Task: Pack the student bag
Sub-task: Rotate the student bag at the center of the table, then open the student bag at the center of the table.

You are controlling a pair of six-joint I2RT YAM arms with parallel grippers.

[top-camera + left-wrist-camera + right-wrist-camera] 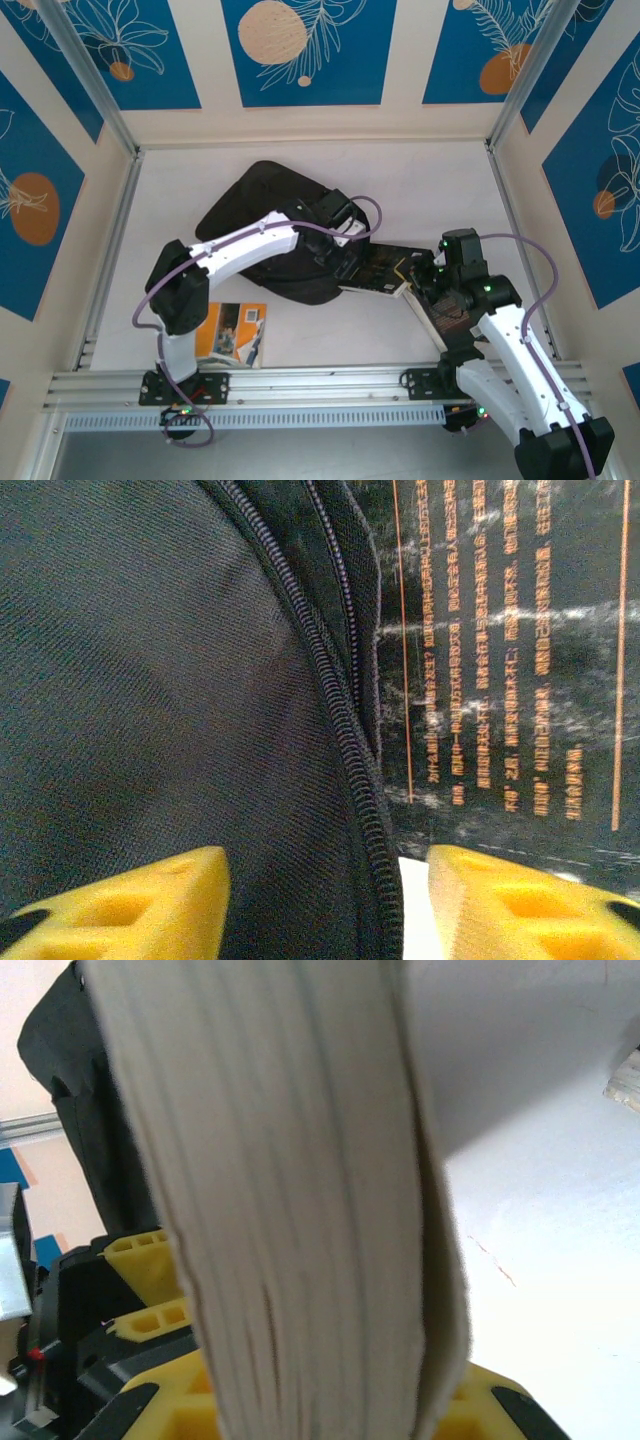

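Sliding the book (385, 270) into the backpack (255, 205) looks like the step in hand; the backpack lies mid-tabletop, toward the far edge. The right gripper (432, 283) clamps the book's pages; the left gripper (328, 870) stands half open astride the zipper (345, 740), holding nothing. Next, pinch and lift that edge. The backpack's inside is hidden

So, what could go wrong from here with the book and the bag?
The left pincer straddles the zipper, jaws apart; it may close on the teeth and slip off the student bag. The right pincer grips the dark book at one end, so it may sag or snag on the bag's edge.
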